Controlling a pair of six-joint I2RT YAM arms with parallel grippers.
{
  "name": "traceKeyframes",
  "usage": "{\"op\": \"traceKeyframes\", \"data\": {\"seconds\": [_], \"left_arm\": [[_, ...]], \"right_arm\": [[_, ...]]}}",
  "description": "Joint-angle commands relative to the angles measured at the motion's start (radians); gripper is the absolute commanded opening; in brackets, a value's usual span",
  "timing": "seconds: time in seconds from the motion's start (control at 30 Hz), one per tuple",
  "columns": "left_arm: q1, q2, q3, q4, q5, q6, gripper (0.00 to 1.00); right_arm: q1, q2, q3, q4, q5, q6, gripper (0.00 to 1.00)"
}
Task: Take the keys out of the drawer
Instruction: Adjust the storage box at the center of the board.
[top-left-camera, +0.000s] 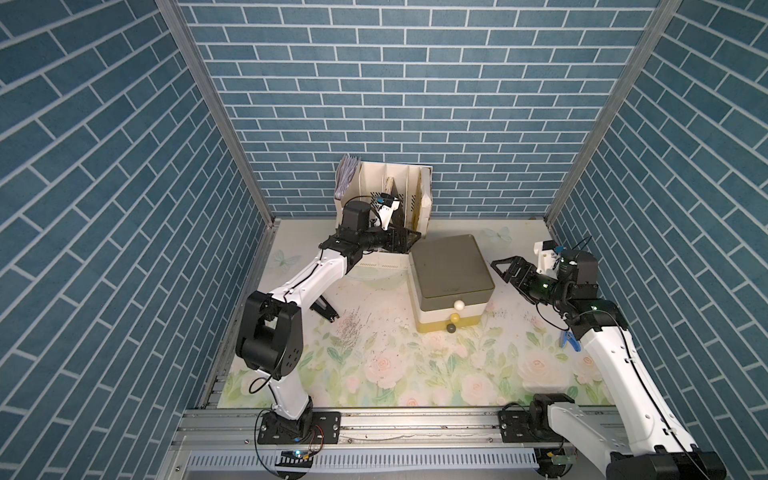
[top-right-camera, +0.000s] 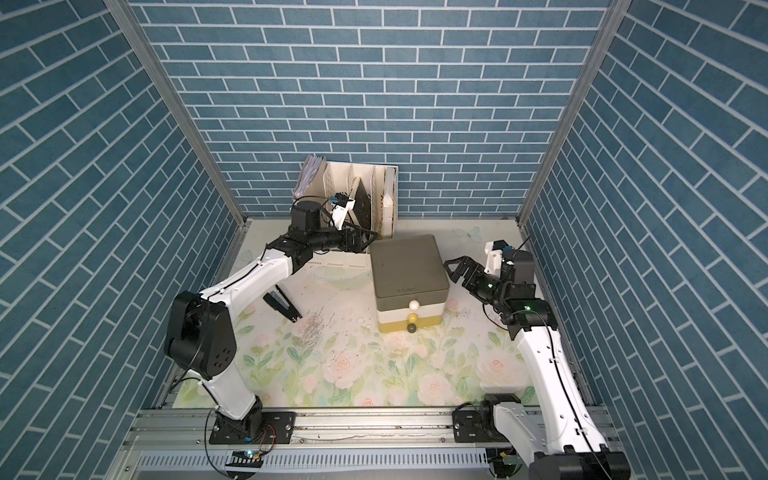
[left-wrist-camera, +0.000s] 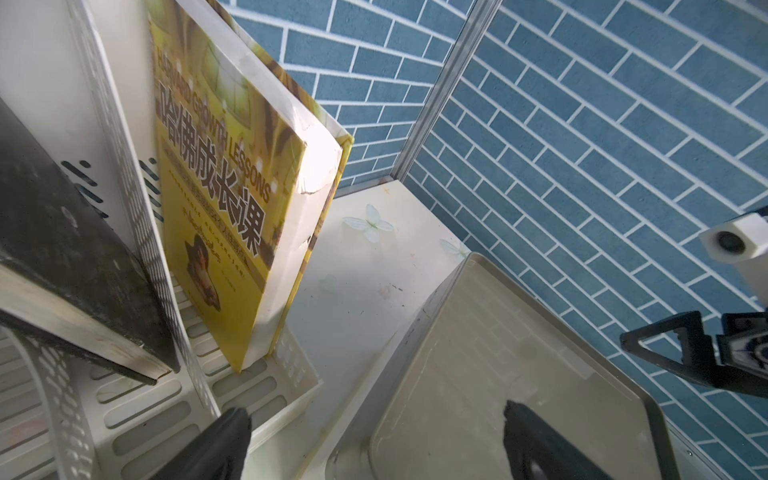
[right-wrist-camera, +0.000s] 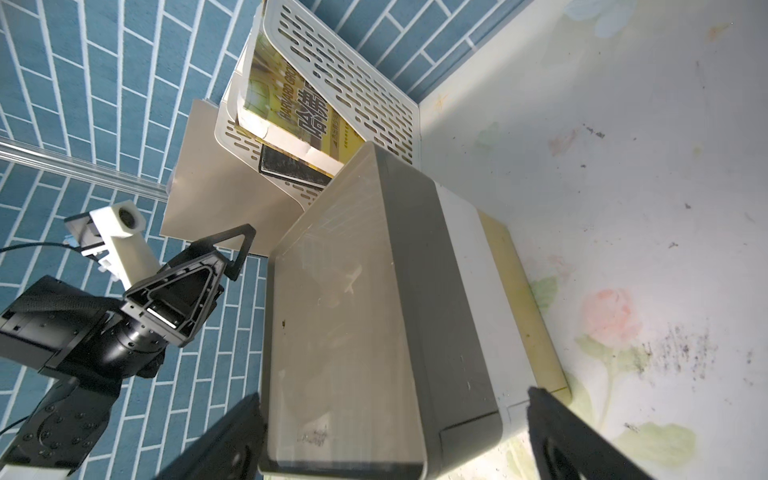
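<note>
Drawer unit (top-left-camera: 451, 270) shut, flanked on two sides.
Left gripper (top-left-camera: 413, 242) jaws spread, empty, at the unit's far left corner by the file rack (top-left-camera: 409, 183); right gripper (top-left-camera: 500, 272) spread, empty, just off its right side. Keys not visible; all three drawers (top-left-camera: 432, 316) closed.

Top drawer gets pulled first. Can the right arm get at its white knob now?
Probably yes. The white knob sticks out at the front with nothing before it; the right gripper, open, hangs beside the drawer unit and must swing round.
</note>
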Motion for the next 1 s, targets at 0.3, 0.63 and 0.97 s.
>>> {"op": "traceKeyframes", "data": {"seconds": [0.3,0.63,0.97], "left_arm": [[-0.038,0.084,0.093,-0.059,0.035,0.039,1.0],[-0.067,0.118,0.135,-0.098,0.026,0.059,1.0],[-0.089,0.141,0.171,-0.114,0.031,0.054,1.0]], "right_arm": [[0.062,-0.074,0.0,-0.143,-0.016,0.124,1.0],[0.122,-0.127,-0.036,-0.163,0.007,0.192,1.0],[0.203,-0.117,-0.087,-0.028,0.004,0.294,1.0]]}}
